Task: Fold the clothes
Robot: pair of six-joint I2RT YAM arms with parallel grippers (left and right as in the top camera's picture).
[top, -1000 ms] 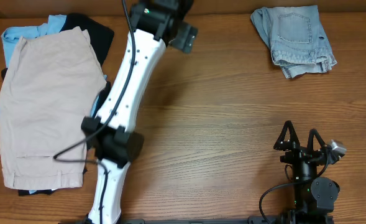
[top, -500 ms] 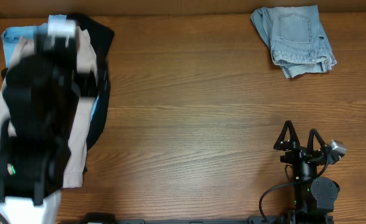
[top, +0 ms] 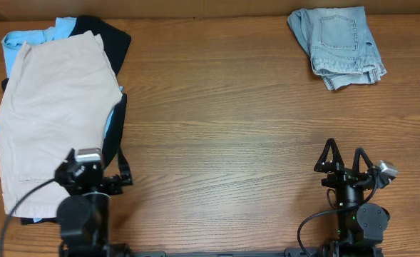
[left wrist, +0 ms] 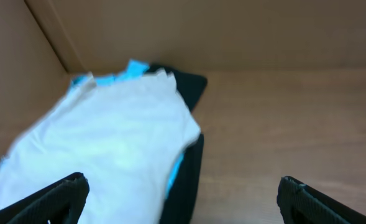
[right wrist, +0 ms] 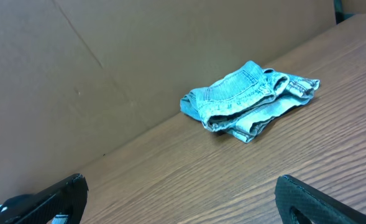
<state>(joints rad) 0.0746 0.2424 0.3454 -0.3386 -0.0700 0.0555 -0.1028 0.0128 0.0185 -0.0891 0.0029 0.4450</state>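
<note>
Overhead, folded denim shorts [top: 338, 46] lie at two o'clock on the tabletop [top: 231, 128]; beige shorts [top: 56, 114] top a pile [top: 113, 43] at nine, likely limp, best pinched at the waistband corners. The left fingers [left wrist: 58, 199] and right fingers [right wrist: 307, 199] spread wide, empty.

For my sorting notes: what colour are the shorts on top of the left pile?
Beige. The shorts show best in the overhead view.
</note>
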